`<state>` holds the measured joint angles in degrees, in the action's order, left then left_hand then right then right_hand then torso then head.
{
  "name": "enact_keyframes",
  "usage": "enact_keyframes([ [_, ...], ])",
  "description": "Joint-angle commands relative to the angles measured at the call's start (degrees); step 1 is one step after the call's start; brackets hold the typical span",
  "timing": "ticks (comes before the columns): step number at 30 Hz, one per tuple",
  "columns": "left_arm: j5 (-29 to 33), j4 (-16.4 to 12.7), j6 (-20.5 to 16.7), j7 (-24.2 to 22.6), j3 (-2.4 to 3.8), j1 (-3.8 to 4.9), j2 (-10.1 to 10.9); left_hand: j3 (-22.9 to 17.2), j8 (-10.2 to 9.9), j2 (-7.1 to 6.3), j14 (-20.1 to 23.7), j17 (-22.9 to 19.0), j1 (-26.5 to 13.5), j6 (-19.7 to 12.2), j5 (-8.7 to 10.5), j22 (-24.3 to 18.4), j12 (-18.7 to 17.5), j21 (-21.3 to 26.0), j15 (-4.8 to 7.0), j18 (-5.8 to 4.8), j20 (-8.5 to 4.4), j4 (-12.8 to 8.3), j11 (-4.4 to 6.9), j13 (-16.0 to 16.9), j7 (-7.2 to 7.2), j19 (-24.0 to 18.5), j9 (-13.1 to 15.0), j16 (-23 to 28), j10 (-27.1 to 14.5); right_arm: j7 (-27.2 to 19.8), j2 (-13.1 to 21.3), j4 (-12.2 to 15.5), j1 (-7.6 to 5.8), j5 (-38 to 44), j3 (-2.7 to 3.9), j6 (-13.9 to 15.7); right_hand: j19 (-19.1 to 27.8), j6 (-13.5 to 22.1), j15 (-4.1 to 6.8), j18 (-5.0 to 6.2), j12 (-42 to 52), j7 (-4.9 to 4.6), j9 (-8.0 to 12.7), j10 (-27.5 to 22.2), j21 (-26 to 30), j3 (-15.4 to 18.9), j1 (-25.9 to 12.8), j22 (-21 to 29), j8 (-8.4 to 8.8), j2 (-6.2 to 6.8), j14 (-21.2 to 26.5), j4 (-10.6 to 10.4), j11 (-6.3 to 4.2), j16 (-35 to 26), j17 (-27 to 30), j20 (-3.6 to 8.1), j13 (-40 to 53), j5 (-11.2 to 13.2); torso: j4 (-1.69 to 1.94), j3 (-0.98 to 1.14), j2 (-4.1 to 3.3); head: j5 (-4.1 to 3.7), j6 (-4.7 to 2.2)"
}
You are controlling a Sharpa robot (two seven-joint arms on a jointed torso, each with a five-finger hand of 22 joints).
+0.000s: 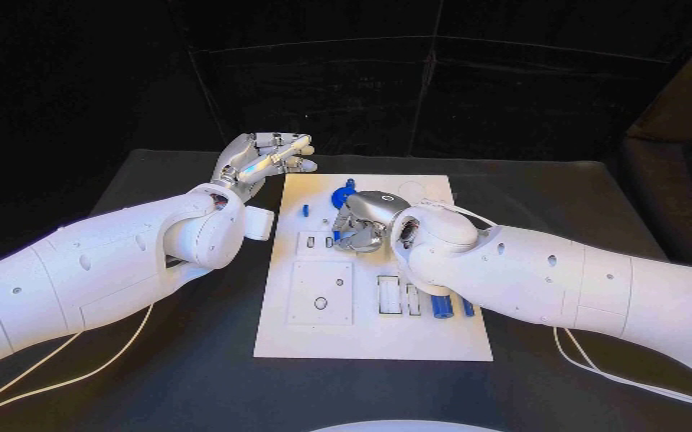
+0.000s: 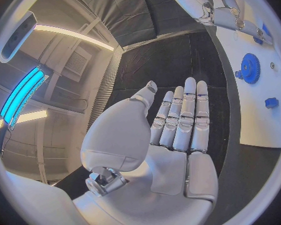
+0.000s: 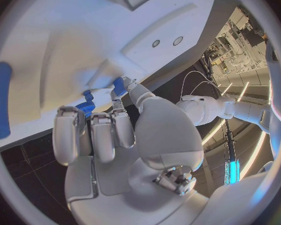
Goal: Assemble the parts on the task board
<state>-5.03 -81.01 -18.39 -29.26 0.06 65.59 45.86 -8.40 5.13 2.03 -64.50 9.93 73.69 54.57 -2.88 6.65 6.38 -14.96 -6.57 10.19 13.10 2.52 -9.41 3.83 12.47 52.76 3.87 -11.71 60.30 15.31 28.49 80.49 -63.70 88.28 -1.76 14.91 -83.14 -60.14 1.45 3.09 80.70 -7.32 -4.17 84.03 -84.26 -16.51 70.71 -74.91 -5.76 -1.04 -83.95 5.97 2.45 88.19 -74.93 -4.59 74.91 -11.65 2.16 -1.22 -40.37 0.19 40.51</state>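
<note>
The right hand [image 1: 361, 222] is low over the middle of the white task board [image 1: 372, 337], with its fingers curled down. Its fingertips [image 3: 120, 87] touch a small blue part [image 3: 118, 85] beside a blue gear [image 3: 85, 105], but I cannot tell if it really holds it. Two blue pegs [image 1: 446, 306] lie on the board close to the right arm. The left hand [image 1: 260, 160] is up off the black table [image 1: 173, 372], just past the board's far left corner, flat and open with straight fingers [image 2: 189, 115], holding nothing. There is free table on both sides of the board. Dark curtains hang behind.
</note>
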Motion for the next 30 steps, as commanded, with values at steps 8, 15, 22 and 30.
enact_keyframes([
  [8,-0.02,0.05,0.71,-0.20,0.06,0.09,-0.09,0.00,-0.22,-0.02,-0.35,0.10,0.51,0.42,-0.12,-0.09,-0.22,-0.07,0.04,0.37,-0.01,-0.38,0.08,-0.04,0.05,0.54,-0.07,0.23,0.44,2.23,-0.22,-0.33,0.65,1.57,-0.43,-3.78,-0.11,0.54,-0.18,-0.31,-0.70,-0.64,0.03,-0.58,-0.03,-0.07,-0.52,-1.83,0.37,1.35,-4.95,0.14,0.51,-0.26,-9.88,-0.26,6.21,0.44,0.02,-0.02,-0.01,-0.06,0.09],
  [15,-0.02,0.13,0.73,-0.18,0.06,0.09,-0.13,0.00,-0.22,-0.02,-0.35,0.10,0.51,0.42,-0.12,-0.09,-0.22,-0.07,0.04,0.37,-0.01,-0.38,0.08,-0.04,0.05,0.54,-0.07,0.23,0.44,2.60,-0.43,-0.42,0.73,1.87,-0.43,-3.89,-0.04,1.59,-0.49,-0.29,-1.21,-1.04,0.16,-0.94,0.08,0.73,-1.62,-1.68,0.99,2.69,-4.93,-0.22,0.87,-0.30,-9.80,-0.52,5.80,-0.09,0.02,-0.01,-0.01,-0.06,0.10],
  [22,-0.02,0.15,0.76,-0.15,0.06,0.09,-0.14,0.00,-0.22,-0.02,-0.35,0.10,0.51,0.42,-0.12,-0.09,-0.22,-0.07,0.04,0.37,-0.01,-0.38,0.08,-0.04,0.05,0.54,-0.07,0.23,0.44,3.08,-0.58,-0.45,0.80,2.27,-0.43,-3.66,-0.01,2.33,-0.66,-0.27,-1.40,-1.25,0.22,-1.07,0.13,1.25,-2.06,-1.61,1.35,3.27,-4.93,-0.45,1.08,-0.31,-9.81,-0.68,5.65,-0.12,0.00,0.01,-0.03,-0.08,0.16],
  [30,-0.02,0.21,0.81,-0.10,0.06,0.09,-0.15,-0.10,-0.31,0.00,-0.39,0.18,0.48,0.48,-0.11,-0.15,-0.34,-0.06,0.05,0.36,-0.02,-0.47,0.09,-0.05,0.05,0.58,-0.08,0.33,0.56,3.68,-0.59,-0.48,0.83,2.43,-0.43,-3.40,-0.01,2.59,-0.75,-0.27,-1.50,-1.32,0.20,-1.14,0.15,1.56,-2.33,-1.59,1.45,3.49,-4.92,-0.64,1.16,-0.34,-9.75,-0.77,5.58,-0.01,0.02,0.01,-0.02,-0.11,0.21],
])
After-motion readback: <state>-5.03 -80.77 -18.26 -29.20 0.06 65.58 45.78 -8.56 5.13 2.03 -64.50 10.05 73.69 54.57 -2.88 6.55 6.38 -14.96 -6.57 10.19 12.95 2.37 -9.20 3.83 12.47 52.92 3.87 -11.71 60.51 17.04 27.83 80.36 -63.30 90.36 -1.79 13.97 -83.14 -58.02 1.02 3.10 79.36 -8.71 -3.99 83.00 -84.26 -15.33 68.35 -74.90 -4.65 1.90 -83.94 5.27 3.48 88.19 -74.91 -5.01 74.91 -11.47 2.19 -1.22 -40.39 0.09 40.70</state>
